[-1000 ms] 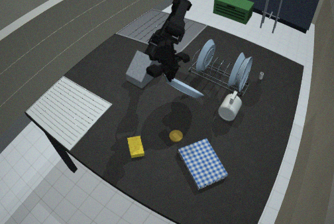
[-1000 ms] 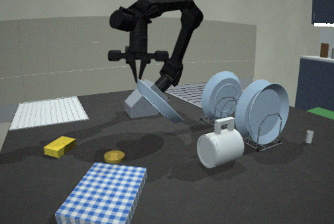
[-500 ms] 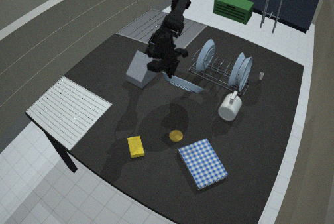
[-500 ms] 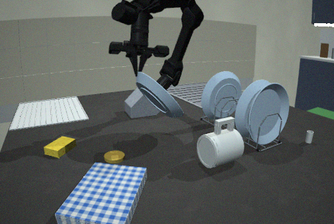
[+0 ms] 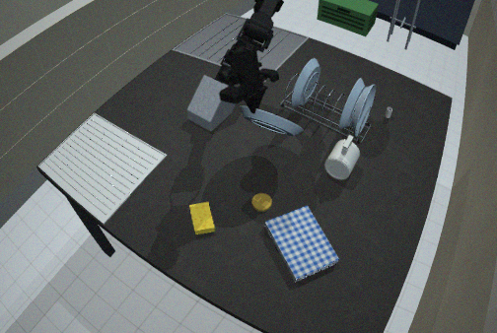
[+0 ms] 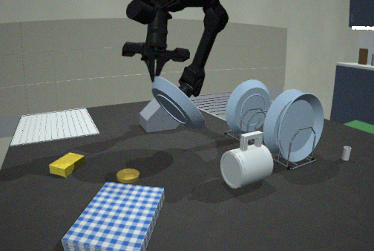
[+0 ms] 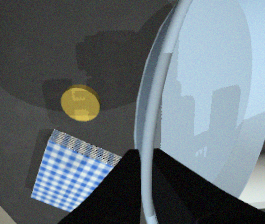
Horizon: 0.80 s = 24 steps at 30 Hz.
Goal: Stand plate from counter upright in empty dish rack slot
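My gripper [image 5: 252, 107] [image 6: 155, 77] [image 7: 143, 158] is shut on the upper rim of a light blue plate [image 5: 273, 122] [image 6: 178, 105] [image 7: 209, 83]. The plate hangs tilted in the air above the counter, just left of the wire dish rack [image 5: 320, 118] [image 6: 232, 134]. One plate [image 5: 306, 81] [image 6: 248, 105] stands upright at the rack's far-left end. Two more plates [image 5: 360, 104] [image 6: 293, 124] stand close together at the other end. The slots between them are empty.
A white mug [image 5: 341, 159] [image 6: 246, 165] lies on its side in front of the rack. A grey wedge block [image 5: 209, 103] [image 6: 156, 118] sits behind the plate. A yellow sponge [image 5: 202, 218], a yellow disc [image 5: 261, 202] and a blue checked box [image 5: 302, 242] lie nearer the front. A small cup [image 5: 389, 112] stands beyond the rack.
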Available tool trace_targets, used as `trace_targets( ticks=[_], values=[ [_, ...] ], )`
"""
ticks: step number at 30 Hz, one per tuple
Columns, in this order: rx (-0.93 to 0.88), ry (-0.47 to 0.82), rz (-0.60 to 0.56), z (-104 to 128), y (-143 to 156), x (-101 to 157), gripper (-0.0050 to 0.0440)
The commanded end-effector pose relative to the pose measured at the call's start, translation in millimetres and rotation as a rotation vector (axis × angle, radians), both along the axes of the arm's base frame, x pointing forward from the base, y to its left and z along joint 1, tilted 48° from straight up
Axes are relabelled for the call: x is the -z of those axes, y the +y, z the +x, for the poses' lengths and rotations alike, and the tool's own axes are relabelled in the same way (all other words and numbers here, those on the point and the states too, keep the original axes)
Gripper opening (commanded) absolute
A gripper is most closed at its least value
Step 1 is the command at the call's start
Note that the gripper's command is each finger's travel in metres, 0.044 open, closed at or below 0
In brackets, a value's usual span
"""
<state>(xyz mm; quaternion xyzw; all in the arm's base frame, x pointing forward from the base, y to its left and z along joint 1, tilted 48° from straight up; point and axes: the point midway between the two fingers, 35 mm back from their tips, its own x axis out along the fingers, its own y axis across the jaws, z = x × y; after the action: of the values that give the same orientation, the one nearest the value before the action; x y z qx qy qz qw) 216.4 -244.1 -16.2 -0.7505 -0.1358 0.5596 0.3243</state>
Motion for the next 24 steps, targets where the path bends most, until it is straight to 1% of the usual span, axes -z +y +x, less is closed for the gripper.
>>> trace_targets(
  ticks=[1,17,24],
  values=[
    [0.007,-0.015,-0.008,1.1,-3.0,-3.8,0.0],
    [0.005,-0.017,-0.009,1.1,-3.2,-4.0,0.0],
    [-0.043,-0.101,-0.063,-0.5,-10.1,-10.7,0.0]
  ],
)
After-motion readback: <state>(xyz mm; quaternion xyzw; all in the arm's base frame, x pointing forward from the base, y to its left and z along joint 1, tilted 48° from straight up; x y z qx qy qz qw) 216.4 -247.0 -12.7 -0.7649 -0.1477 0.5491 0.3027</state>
